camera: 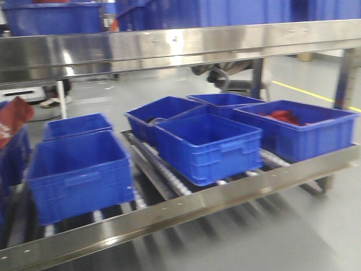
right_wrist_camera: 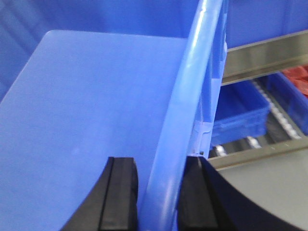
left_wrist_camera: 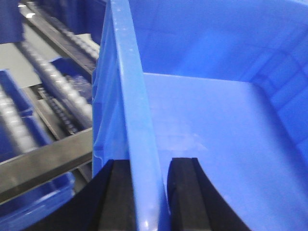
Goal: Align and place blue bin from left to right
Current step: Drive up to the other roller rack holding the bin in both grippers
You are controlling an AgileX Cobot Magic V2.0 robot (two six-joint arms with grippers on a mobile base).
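A blue bin [left_wrist_camera: 207,120] fills both wrist views, and its empty floor [right_wrist_camera: 96,96] shows. My left gripper [left_wrist_camera: 147,161] straddles the bin's left wall rim with one black finger [left_wrist_camera: 115,192] outside and the other inside, shut on that wall. My right gripper [right_wrist_camera: 161,161] is shut on the opposite rim, with one finger [right_wrist_camera: 120,192] inside the bin and the other outside. Neither gripper nor arm shows in the front view, and I cannot tell which bin there, if any, is the held one.
A roller rack holds several blue bins: front left [camera: 79,172], middle [camera: 208,144], and right with red items [camera: 299,127]. Its steel front rail [camera: 197,206] runs across below them. A steel shelf [camera: 169,45] hangs overhead. Rollers [left_wrist_camera: 53,82] lie left of the held bin.
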